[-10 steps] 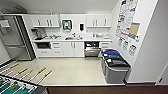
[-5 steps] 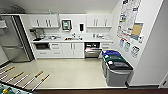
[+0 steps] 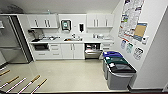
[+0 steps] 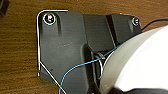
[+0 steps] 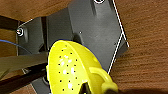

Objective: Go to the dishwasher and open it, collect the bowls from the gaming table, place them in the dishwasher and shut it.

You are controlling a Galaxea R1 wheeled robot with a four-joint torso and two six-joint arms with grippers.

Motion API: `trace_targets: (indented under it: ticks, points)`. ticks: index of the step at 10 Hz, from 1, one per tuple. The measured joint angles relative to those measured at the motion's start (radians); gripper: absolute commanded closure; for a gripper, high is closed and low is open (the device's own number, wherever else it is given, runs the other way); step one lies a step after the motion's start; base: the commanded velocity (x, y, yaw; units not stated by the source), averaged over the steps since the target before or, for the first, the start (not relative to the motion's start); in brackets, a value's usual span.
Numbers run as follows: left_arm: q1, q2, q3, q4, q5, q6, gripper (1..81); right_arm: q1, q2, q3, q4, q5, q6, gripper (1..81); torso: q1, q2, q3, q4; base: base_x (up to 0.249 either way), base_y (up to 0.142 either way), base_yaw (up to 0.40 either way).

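We find ourselves in a shared office kitchenette, a staff break room rather than a home kitchen. White wall cabinets (image 3: 45, 21) and base cabinets (image 3: 67, 51) line the far wall around a counter with a sink (image 3: 72, 39). The dishwasher (image 3: 93, 51) sits under the counter with its door open, and a tall steel fridge (image 3: 12, 40) stands at the left. Wall-mounted dispensers (image 3: 66, 25) hang above the sink. A row of colour-lidded sorting bins (image 3: 118, 70) lines the right wall beneath posters and notices (image 3: 130, 20). The rod handles of a table-football table (image 3: 23, 83) reach into the near left corner.
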Motion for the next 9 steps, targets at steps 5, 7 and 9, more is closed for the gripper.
trace_targets:
  ticks: [5,7,9]
  points:
    - [0.000,0.000,0.000,0.000,0.000,0.000,81.1,0.000,0.002,0.000,0.000,0.000,0.000,81.1,0.000,0.000,0.000,0.000,0.172,0.000,0.000]
    - [0.000,0.000,0.000,0.000,0.001,0.000,81.1,0.000,0.001,0.000,0.000,0.000,0.000,81.1,0.000,0.000,0.000,0.000,0.172,0.000,0.000]
    - [0.000,-0.001,0.000,0.000,0.001,0.000,81.1,0.000,0.002,0.000,0.000,0.000,0.000,81.1,0.000,0.000,0.000,0.000,0.172,0.000,0.000]
